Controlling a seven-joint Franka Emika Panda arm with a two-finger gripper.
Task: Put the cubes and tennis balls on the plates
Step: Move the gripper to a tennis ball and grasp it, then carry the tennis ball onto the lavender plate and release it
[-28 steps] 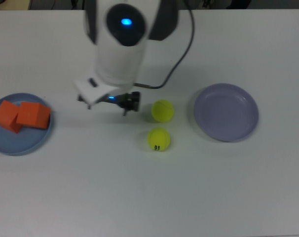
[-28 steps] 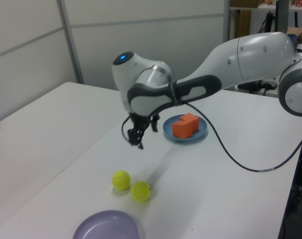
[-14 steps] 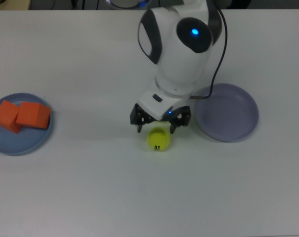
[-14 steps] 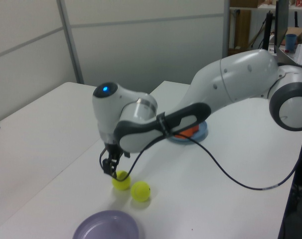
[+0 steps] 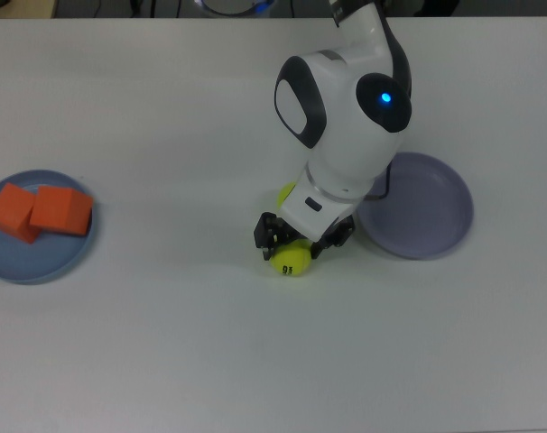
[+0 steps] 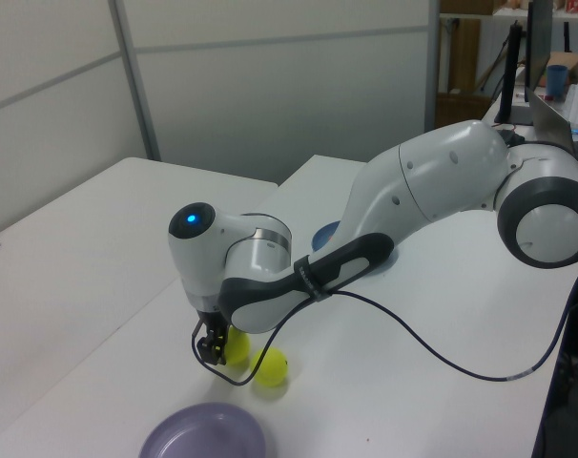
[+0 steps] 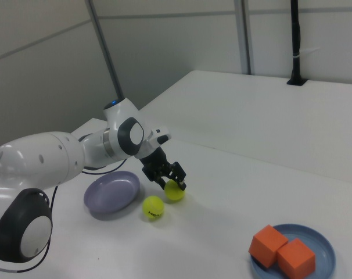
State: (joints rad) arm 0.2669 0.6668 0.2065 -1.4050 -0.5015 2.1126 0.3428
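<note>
While arm bends low over white table [image 5: 165, 343], tool [image 7: 171, 179] sits with fingers spread either side of marked tennis ball, black print up, not closed on it. Plain tennis ball lies just beside it on table; top view shows plain ball mostly hidden under arm. Lavender plate [image 5: 427, 206] bare, near balls on top view's right. Blue plate [image 5: 21, 262] well apart on top view's left, carrying both orange cubes [image 5: 41, 211], touching each other.
</note>
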